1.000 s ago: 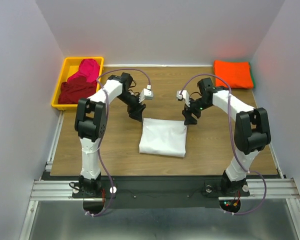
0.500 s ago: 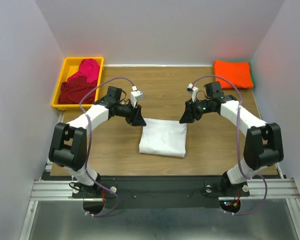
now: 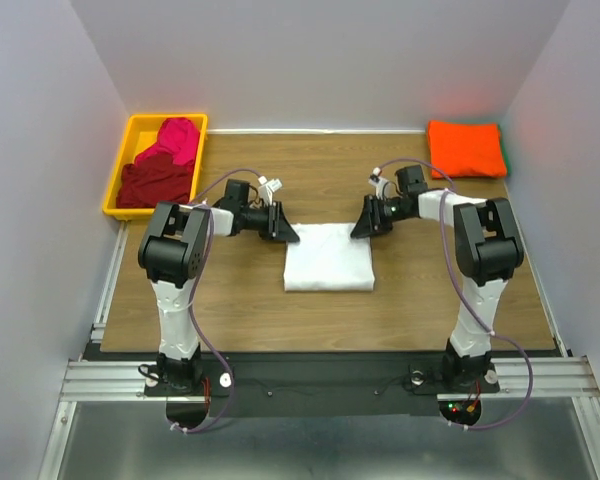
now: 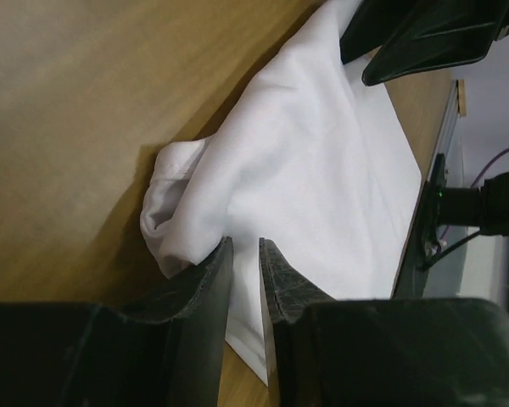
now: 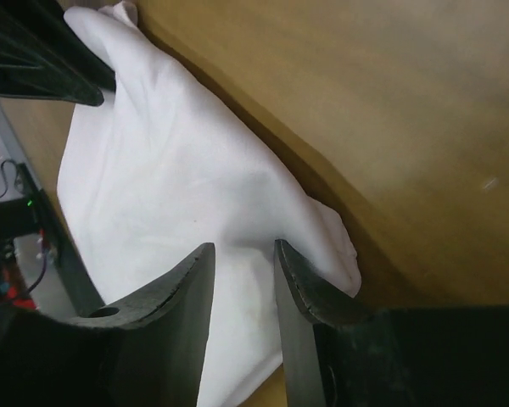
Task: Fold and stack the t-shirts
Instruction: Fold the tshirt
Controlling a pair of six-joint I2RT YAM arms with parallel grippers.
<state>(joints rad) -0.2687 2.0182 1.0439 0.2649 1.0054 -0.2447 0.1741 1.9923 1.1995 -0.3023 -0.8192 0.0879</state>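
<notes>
The white t-shirt (image 3: 328, 260) lies folded into a flat rectangle at the middle of the desk (image 3: 230, 295). The left tool (image 3: 288, 234) sits low at its far left corner. In the left wrist view its fingers (image 4: 205, 288) stand almost together, the white cloth (image 4: 322, 170) showing beyond the narrow gap, with the fabric bunched up just beside them. The right tool (image 3: 360, 229) sits low at the far right corner. Its fingers (image 5: 301, 288) stand a little wider apart, and white cloth (image 5: 178, 186) fills the space between them, but it does not grip the shirt.

An orange t-shirt (image 3: 466, 148) lies folded at the far right corner of the desk, well apart. At the far left, a dark red t-shirt (image 3: 155, 182) and a magenta t-shirt (image 3: 172, 140) lie crumpled in a yellow bin (image 3: 130, 135).
</notes>
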